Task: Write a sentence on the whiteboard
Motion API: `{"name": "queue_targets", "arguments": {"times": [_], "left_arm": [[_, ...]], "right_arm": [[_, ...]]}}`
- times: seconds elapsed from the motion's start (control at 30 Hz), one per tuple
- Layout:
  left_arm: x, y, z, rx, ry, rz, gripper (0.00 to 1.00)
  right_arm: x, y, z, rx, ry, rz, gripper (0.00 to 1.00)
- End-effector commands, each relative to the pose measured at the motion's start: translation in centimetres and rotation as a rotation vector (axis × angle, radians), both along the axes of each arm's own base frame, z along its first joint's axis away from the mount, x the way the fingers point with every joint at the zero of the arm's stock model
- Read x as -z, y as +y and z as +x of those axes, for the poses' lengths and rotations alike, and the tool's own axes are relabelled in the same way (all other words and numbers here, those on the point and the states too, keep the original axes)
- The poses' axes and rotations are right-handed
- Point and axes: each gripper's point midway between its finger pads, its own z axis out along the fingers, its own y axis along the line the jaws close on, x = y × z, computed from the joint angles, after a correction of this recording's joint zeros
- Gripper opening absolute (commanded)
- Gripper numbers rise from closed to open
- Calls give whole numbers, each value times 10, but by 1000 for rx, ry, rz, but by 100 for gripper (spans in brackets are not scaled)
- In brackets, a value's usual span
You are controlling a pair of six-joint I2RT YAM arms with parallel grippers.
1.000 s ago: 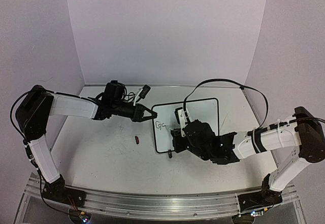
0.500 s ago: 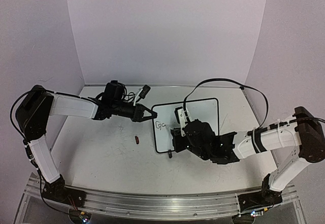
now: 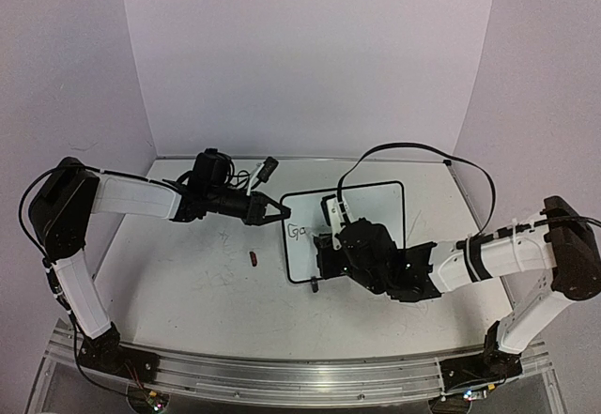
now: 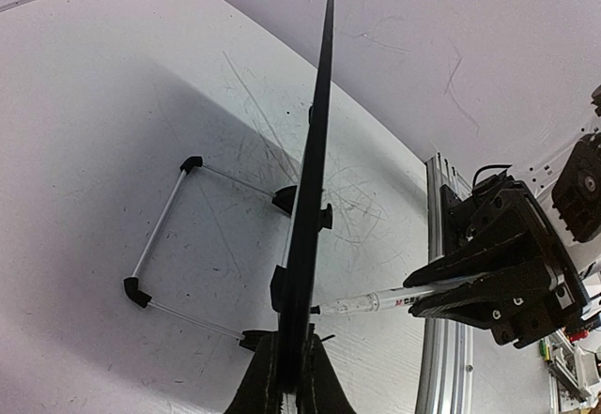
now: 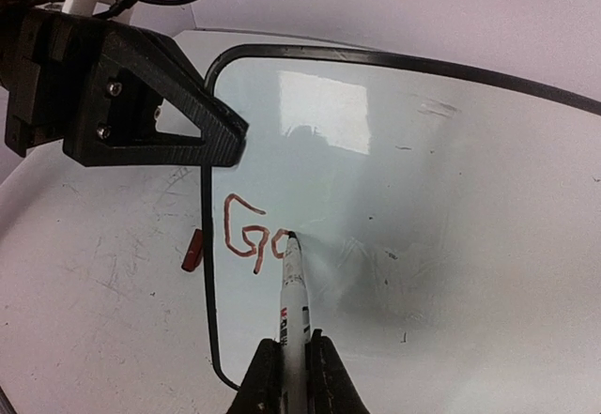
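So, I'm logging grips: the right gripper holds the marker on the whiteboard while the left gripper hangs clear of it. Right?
Not quite: the left gripper is shut on the edge of the whiteboard, as the left wrist view shows. The right gripper does hold the marker against the board.

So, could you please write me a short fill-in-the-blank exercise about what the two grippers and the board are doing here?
1. The right gripper holds a ____ with its tip on the whiteboard.
2. The sentence so far reads only "____".
3. The left gripper is shut on the whiteboard's ____.
4. A small red piece lies on the ____, left of the whiteboard in the top view.

Missing words: marker; Go; edge; table.
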Motion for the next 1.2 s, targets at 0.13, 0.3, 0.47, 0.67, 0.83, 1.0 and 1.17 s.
{"name": "queue_targets", "arguments": {"times": [0.13, 0.3, 0.47, 0.67, 0.83, 1.0, 1.17], "left_arm": [[17, 6, -1, -39, 14, 72, 0], [18, 6, 0, -38, 15, 72, 0], [19, 6, 0, -37, 17, 73, 0], [18, 6, -1, -38, 18, 72, 0], [17, 6, -1, -37, 16, 70, 0], [17, 6, -1, -35, 16, 70, 0], [17, 6, -1, -34, 16, 69, 0]], "right_arm": [[-14, 4, 4, -2, -20, 38, 0], [-26, -8, -5, -15, -35, 76, 0], [-19, -11, -1, 12, -22, 71, 0], [-19, -6, 4, 21, -28, 62, 0], [-18, -4, 6, 22, -30, 56, 0], [-17, -3, 7, 28, -29, 57, 0], [-18, -5, 8, 39, -34, 54, 0]]}}
